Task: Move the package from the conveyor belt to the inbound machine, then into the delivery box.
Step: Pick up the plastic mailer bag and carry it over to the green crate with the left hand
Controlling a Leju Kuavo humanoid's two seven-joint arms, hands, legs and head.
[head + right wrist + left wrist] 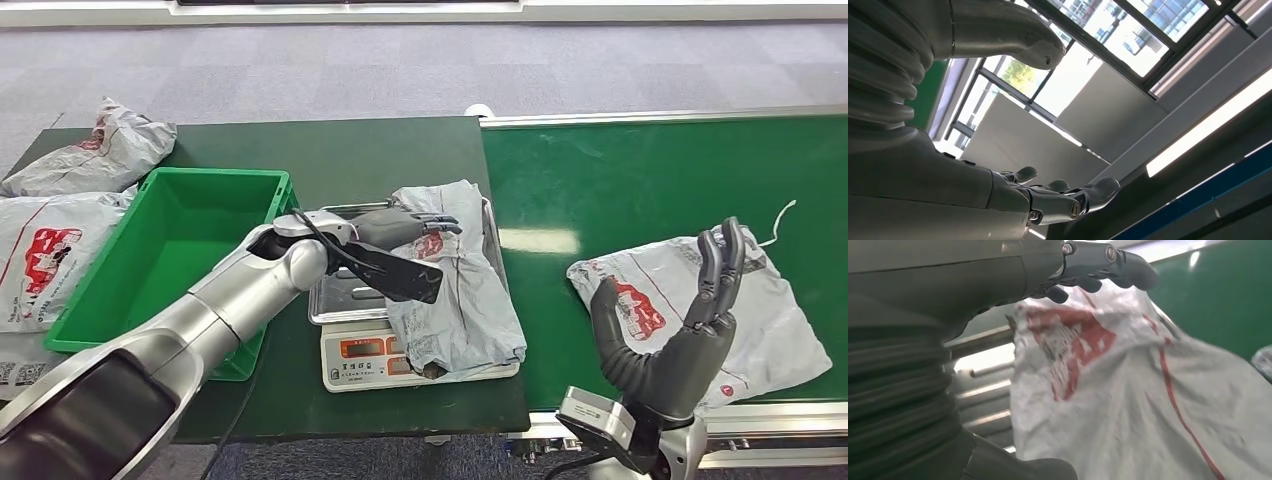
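With our left hand [405, 228] spread over the soft, crinkly, probably light and slippery package [455, 290] on the scale [365, 352], right hand [690, 320] open and raised, we'd gather its bunched far edge.

A grey package [455, 290] with red print is lying across the steel pan of the scale [365, 355], which is sitting on the dark surface [380, 150]. The left hand [405, 235] is resting on that package, its fingers [440, 222] lying over the top end. A green bin [105, 330] is standing just beside the scale. The right hand [690, 320] is hanging upright, fingers apart and holding nothing, over a second grey bag [775, 320] on the green conveyor belt [650, 170]. More bags [60, 210] are lying beside the bin
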